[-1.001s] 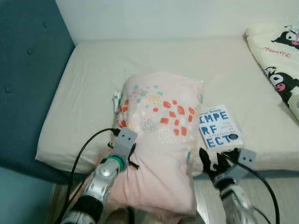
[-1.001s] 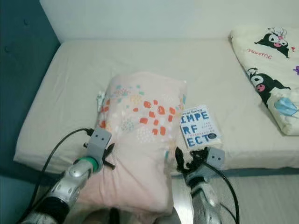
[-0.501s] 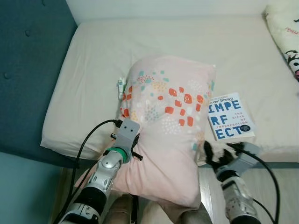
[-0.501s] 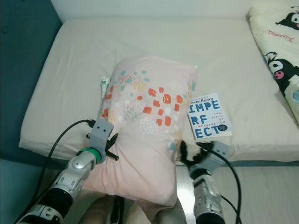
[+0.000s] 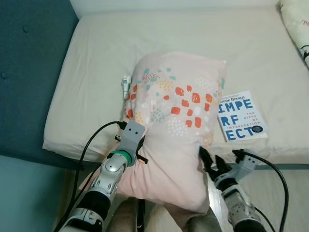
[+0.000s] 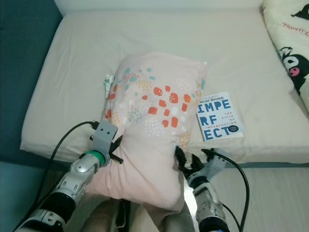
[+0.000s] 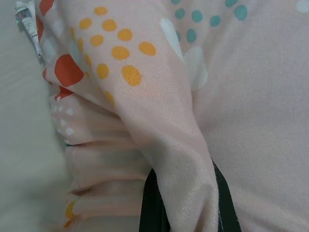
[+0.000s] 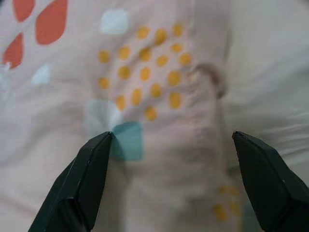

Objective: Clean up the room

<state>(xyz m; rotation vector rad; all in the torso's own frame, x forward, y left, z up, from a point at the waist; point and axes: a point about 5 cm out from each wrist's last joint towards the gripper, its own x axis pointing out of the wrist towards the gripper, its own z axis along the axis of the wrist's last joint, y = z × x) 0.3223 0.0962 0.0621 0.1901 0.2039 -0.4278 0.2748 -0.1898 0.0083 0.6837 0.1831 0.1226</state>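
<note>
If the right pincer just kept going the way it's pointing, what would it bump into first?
Most likely the pillow. The right pincer is open, and the pink patterned fabric lies straight ahead between its fingers. In the head view it sits right at the pillow's right edge, so contact looks near, though depth is hard to judge.

A bed (image 5: 96,53) covered by a cream sheet is seen. A pink patterned pillow (image 5: 174,121) is laid over its front edge. A blue-lettered book (image 5: 240,116) is placed beside the pillow, near the front edge, and a small white tube (image 5: 126,84) against its other side.
</note>
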